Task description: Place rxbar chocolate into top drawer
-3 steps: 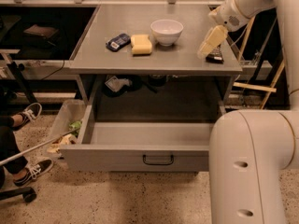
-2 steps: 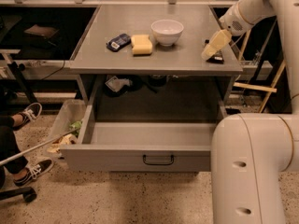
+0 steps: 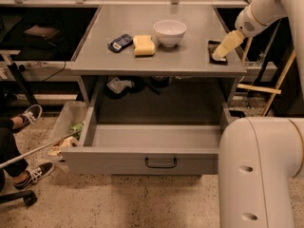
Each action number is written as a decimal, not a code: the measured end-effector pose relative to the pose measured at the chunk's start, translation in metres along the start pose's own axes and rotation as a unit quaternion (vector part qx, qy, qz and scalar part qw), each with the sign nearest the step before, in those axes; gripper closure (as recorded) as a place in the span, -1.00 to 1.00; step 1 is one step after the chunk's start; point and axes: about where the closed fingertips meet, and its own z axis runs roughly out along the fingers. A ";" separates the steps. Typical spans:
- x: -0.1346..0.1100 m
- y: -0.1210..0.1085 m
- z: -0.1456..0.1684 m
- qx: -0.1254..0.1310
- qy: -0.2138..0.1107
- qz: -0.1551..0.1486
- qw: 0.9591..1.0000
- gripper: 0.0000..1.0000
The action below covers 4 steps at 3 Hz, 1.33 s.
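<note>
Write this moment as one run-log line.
claw: at rxbar chocolate, right edge of table | top drawer: open | placement: not yet done

The gripper (image 3: 220,52) sits near the table's (image 3: 190,57) right edge, in the upper right of the frame. It covers much of the bar (image 3: 212,46), so only dark strips of wrapper show and no print can be read. The arm (image 3: 259,15) behind it runs off the top and right edges. The robot's body (image 3: 261,175) fills the lower right and hides the drawer's (image 3: 118,158) right front corner. At the left edge a person (image 3: 29,114) is cut off, with only legs and shoes showing. Things under the table top lie in shadow and cannot be made out. The packet's (image 3: 120,42) label is too small to read.
</note>
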 end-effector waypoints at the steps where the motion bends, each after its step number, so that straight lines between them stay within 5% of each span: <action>1: 0.000 0.000 0.000 0.000 0.000 0.000 1.000 -1.00; 3: 0.020 0.020 0.068 -0.050 0.032 -0.022 0.998 -1.00; 4: 0.021 0.020 0.069 -0.051 0.033 -0.022 0.998 -1.00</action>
